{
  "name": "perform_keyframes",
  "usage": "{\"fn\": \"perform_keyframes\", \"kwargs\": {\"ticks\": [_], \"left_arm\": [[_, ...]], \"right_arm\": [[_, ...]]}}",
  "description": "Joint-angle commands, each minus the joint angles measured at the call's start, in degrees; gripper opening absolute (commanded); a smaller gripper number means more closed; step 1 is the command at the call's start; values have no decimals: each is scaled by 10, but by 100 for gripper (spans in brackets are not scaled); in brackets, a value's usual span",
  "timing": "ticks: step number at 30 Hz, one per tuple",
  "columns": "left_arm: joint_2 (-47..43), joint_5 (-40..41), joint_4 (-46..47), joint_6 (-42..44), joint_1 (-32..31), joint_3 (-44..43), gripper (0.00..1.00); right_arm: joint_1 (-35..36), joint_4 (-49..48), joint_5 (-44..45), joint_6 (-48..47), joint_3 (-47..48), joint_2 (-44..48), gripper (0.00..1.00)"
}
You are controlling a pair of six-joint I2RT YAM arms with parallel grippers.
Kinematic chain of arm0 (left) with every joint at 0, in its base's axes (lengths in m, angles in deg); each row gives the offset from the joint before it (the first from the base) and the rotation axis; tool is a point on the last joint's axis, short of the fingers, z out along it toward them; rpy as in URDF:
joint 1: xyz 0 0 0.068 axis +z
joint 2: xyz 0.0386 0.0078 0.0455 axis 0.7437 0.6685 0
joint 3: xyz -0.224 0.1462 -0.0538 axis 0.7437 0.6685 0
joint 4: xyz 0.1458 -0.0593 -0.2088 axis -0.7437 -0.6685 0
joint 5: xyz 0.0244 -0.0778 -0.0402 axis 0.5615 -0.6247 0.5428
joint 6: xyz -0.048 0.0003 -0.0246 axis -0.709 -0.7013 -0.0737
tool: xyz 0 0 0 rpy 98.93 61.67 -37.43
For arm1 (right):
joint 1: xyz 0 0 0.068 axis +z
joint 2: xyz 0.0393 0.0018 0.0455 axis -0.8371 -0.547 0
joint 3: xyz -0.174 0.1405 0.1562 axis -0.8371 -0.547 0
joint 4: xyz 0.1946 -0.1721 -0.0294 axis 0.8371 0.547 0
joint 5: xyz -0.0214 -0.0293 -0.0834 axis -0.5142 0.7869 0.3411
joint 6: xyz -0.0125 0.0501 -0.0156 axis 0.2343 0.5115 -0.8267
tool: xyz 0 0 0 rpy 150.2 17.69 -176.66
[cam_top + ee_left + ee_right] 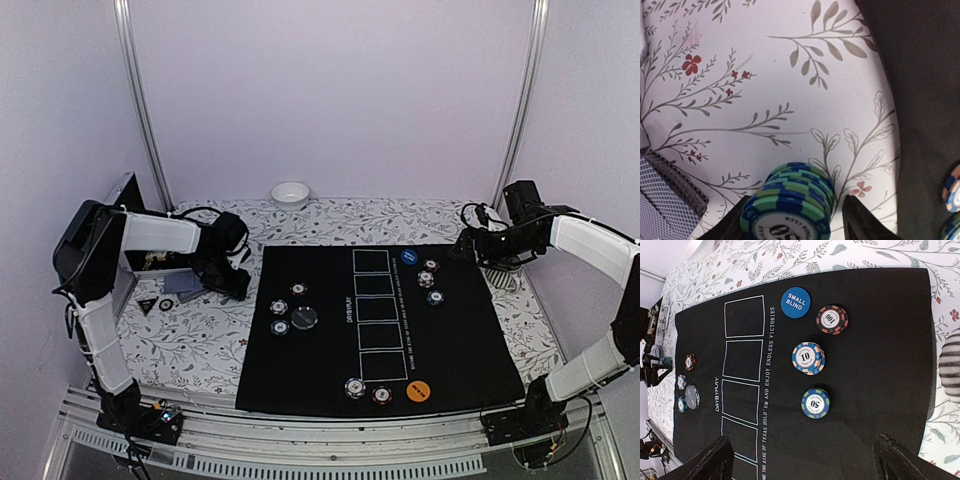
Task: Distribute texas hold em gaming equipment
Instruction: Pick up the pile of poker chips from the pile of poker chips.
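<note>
Left tool [797,216] straddles the chip stack [790,195] at six o'clock, clamp unclear; we judge it stiff, slick, topple-prone: pinch low.

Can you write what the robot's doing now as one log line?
left fingers: around green-blue chip stack, grip unclear | right fingers: open, empty, by black mat

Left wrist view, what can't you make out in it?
Left wrist view:
Green-and-blue chip stack: bottom edge cuts it off; whether the jaws grip it is unclear.
Playing cards: cropped by left and bottom edges; count unknown.
Two chips at right: mostly cut by the right edge; values unreadable.
</note>
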Motion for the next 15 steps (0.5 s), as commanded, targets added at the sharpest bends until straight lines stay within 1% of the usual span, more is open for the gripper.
{"fn": "perform_keyframes", "kwargs": {"ticks": [1, 5, 8, 11, 12, 15], "left_arm": [[21, 11, -61, 12, 0, -23, 61], [23, 14, -54, 18, -1, -24, 58], [23, 12, -27, 27, 0, -19, 57], [27, 10, -21, 31, 0, -27, 57], [46, 8, -18, 33, 0, -30, 57], [55, 4, -15, 37, 0, -36, 58]], "right_arm": [[2, 4, -10, -8, 3, -3, 99], [3, 4, -11, -9, 5, -1, 99], [3, 4, -11, -10, 5, -3, 99], [3, 5, -11, -10, 5, -2, 99], [3, 5, -11, -10, 5, -1, 99], [2, 5, -10, -10, 6, 1, 99]]}}
